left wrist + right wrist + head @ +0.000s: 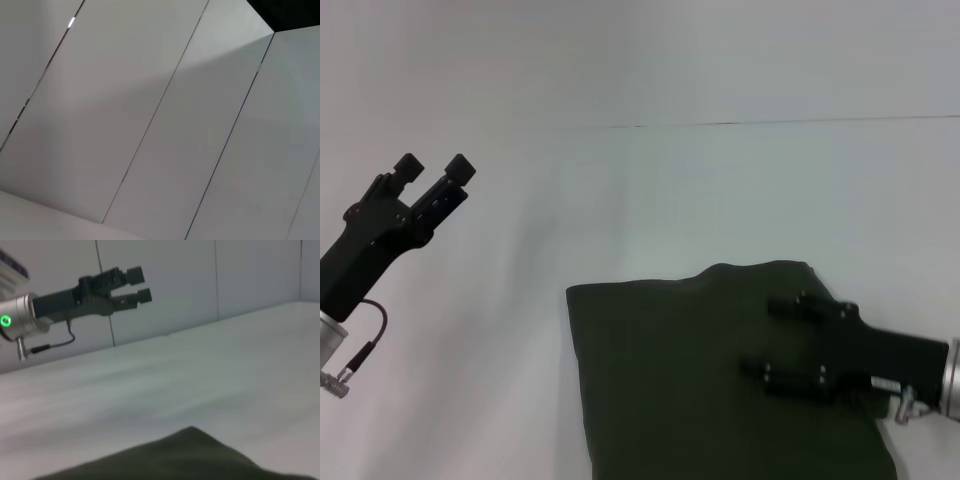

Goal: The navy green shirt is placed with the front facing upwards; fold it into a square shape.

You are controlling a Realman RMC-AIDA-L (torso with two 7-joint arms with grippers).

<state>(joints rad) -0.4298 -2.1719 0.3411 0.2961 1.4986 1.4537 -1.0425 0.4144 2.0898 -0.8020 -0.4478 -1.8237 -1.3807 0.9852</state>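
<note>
The navy green shirt (670, 370) lies on the white table (620, 200) as a dark, roughly rectangular folded block at the near right, with no print showing. Its edge also shows as a low dark hump (185, 455) in the right wrist view. My right gripper (765, 338) hovers over the shirt's right part, fingers spread open and pointing left, with nothing between them. My left gripper (433, 165) is raised at the far left, well away from the shirt and open. It appears again as the left gripper (141, 285) in the right wrist view.
A thin dark seam (720, 124) runs across the back of the table. The left wrist view shows only pale wall panels (150, 125) with dark joints. Bare white tabletop stretches left of and behind the shirt.
</note>
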